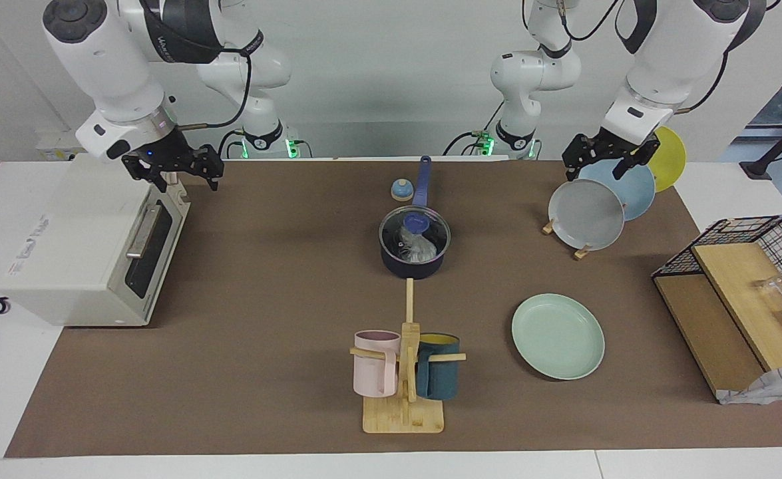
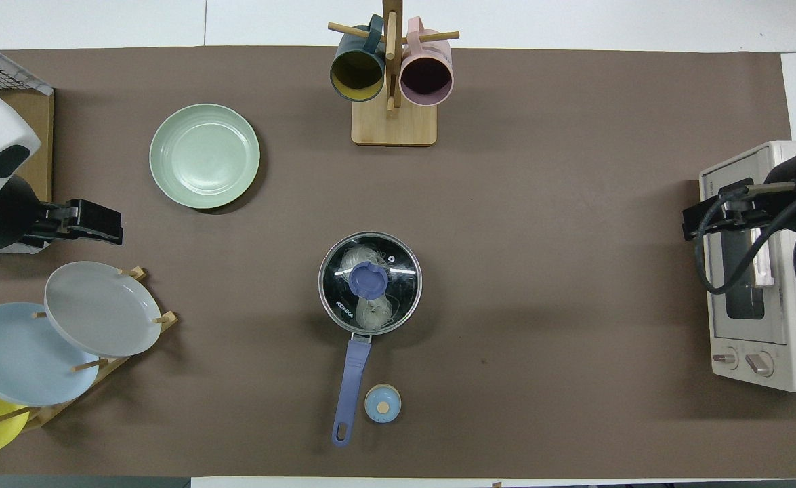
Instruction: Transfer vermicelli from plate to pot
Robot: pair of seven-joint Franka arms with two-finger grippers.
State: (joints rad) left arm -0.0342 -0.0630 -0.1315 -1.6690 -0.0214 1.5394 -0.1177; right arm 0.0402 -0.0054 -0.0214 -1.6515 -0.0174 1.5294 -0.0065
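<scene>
The dark pot (image 1: 412, 265) with a long blue handle stands mid-table, also in the overhead view (image 2: 353, 366). A glass lid (image 2: 398, 261) with a blue knob covers it. The whitish vermicelli (image 1: 421, 250) lies inside the pot and shows through the lid (image 2: 376, 312). The mint-green plate (image 1: 557, 336) lies bare, farther from the robots toward the left arm's end (image 2: 204, 156). My left gripper (image 1: 600, 163) (image 2: 99, 227) is open and empty, up over the plate rack. My right gripper (image 1: 183, 171) is open and empty, over the toaster oven's corner (image 2: 696, 220).
A toaster oven (image 1: 91, 246) stands at the right arm's end. A rack holds grey, light blue and yellow plates (image 1: 587, 213). A wooden mug tree (image 1: 404, 372) carries a pink and a teal mug. A small blue knob-like object (image 1: 401, 190) lies beside the pot handle. A wire basket with boards (image 1: 743, 266) stands at the left arm's end.
</scene>
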